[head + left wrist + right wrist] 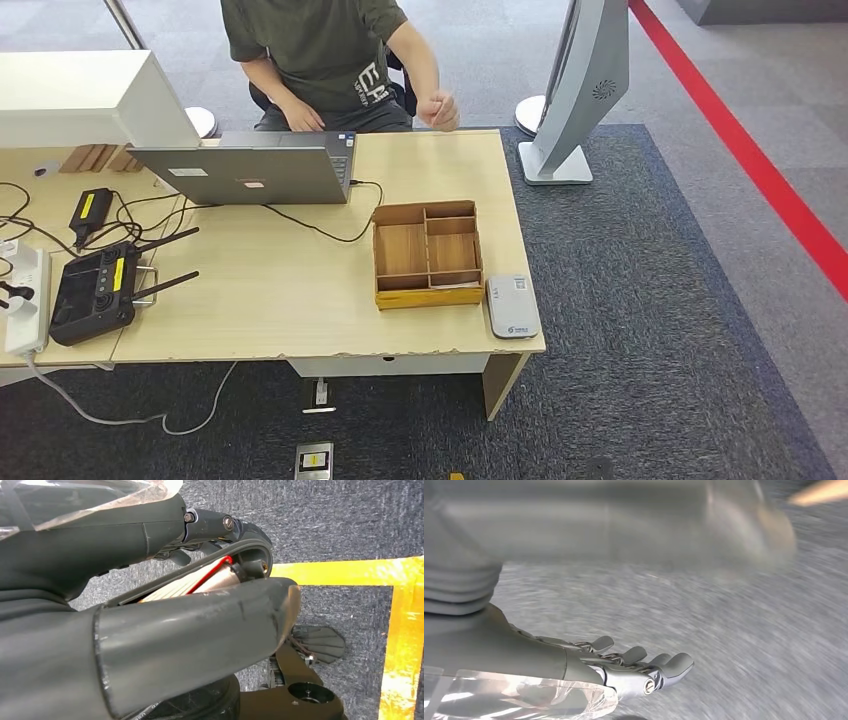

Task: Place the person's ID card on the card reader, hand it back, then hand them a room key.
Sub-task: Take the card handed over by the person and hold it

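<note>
1. Head view: saw the card reader (pixel 513 306), a pale flat device, lying flat on the surface (pixel 270 300) near its front right corner, just beside the right wall of a wooden box (pixel 428 255).
2. Noted the wooden box split into several compartments; could not tell whether any card lay inside.
3. Saw a person (pixel 320 55) in a dark shirt seated behind the far edge of the surface, one hand at the open laptop (pixel 245 170), the other, the person's raised hand (pixel 440 108), curled above the far edge; could not tell whether it held a card.
4. Found a black controller (pixel 95 290) with two antennas towards the left end of the surface, a white power strip (pixel 28 300) just beside it, and dark cables trailing between them and the laptop.
5. Saw a white curved stand (pixel 575 100) on the carpet, off the far right corner of the surface.
6. Right wrist view: saw the right hand (pixel 624 665) with fingers (pixel 676 664) stretched out and slightly apart, holding nothing, over blurred grey carpet.
7. Left wrist view: saw the left hand (pixel 100 545) close to the lens, thick thumb (pixel 190 640) across the frame and dark fingers (pixel 215 525) beyond it, over carpet marked with yellow tape (pixel 345 572); could not tell how far apart the fingers lay or whether anything was held.
</note>
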Controlling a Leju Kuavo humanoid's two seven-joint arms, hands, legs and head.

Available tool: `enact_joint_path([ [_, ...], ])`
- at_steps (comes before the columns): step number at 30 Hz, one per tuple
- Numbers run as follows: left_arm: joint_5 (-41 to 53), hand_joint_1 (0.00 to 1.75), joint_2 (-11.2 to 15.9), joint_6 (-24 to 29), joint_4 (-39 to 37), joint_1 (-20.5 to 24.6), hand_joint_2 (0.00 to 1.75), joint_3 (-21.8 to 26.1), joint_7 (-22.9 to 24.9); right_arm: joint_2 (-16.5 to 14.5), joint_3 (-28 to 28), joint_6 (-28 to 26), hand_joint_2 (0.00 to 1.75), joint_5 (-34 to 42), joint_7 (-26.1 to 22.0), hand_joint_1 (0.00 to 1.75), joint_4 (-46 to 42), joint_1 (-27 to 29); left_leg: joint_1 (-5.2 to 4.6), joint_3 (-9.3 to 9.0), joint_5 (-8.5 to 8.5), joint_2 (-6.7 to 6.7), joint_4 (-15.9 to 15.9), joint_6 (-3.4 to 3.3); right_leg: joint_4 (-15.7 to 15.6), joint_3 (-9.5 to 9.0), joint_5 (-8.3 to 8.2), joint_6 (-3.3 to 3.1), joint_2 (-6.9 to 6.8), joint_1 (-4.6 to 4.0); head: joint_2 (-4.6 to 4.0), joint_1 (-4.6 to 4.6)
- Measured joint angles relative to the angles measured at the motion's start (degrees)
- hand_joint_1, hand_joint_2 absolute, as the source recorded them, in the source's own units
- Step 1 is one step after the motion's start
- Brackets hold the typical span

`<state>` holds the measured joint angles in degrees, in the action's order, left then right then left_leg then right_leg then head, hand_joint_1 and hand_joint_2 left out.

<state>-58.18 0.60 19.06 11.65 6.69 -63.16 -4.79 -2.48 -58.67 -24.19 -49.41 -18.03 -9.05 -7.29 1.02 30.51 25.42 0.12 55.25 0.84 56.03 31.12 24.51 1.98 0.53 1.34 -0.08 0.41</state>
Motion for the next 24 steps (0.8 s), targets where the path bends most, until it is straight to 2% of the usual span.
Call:
enact_joint_path([
  [2,0.7,0.0,0.01,-0.5,-0.01,0.0,0.0,-0.2,-0.01,1.21,-1.26,0.21,1.75,1.98,-4.63,0.0,0.0,-0.69,-0.05,0.03,0.0,0.0,0.0,-0.01,0.0,-0.01,-0.01,0.02,0.0,0.05,0.0,-0.01],
  [4,1.49,0.0,0.1,-1.16,-0.02,0.02,0.0,-0.52,0.14,3.73,-2.62,1.21,1.75,3.46,-6.0,0.0,-0.09,-2.53,-0.14,0.06,0.0,0.02,0.0,-0.02,0.01,0.0,-0.05,0.06,0.01,0.14,0.0,-0.02],
  [7,2.19,0.0,0.27,-1.55,-0.01,0.16,0.0,-1.02,0.42,7.88,-4.19,1.82,1.75,3.61,-3.94,0.0,-0.57,-7.01,-0.23,0.02,-0.03,0.06,0.02,-0.05,0.0,0.03,-0.14,0.16,0.04,0.22,0.01,0.0],
  [11,2.82,0.0,0.39,-1.49,0.01,0.27,0.0,-1.66,-0.12,11.56,-4.63,2.8,1.75,1.39,-2.0,0.0,-1.26,-12.19,-0.3,-0.01,-0.12,0.04,0.05,-0.16,-0.01,0.03,-0.21,0.25,0.02,0.3,0.0,0.05],
  [17,3.11,0.0,0.51,-1.59,0.35,0.28,0.0,-1.94,-5.83,15.0,-3.73,5.78,1.75,1.2,-0.06,0.0,-3.13,-17.25,-0.32,0.05,-0.17,-0.12,0.04,-0.2,0.02,0.01,-0.22,0.26,-0.1,0.32,-0.01,-0.01],
  [21,3.11,0.0,0.56,-3.48,0.98,0.51,0.0,-2.01,-9.8,16.99,-1.9,6.2,1.75,4.84,1.35,0.0,-4.62,-19.4,-0.35,0.09,-0.17,-0.13,0.04,-0.2,0.01,0.03,-0.22,0.27,-0.1,0.35,0.01,0.03],
  [24,3.57,0.0,0.51,-4.61,1.48,1.05,0.0,-2.22,-10.78,18.33,-0.25,5.87,1.75,7.2,1.58,0.0,-5.45,-21.21,-0.38,0.1,-0.17,-0.12,0.04,-0.21,0.01,0.04,-0.24,0.29,-0.09,0.38,-0.01,0.06],
])
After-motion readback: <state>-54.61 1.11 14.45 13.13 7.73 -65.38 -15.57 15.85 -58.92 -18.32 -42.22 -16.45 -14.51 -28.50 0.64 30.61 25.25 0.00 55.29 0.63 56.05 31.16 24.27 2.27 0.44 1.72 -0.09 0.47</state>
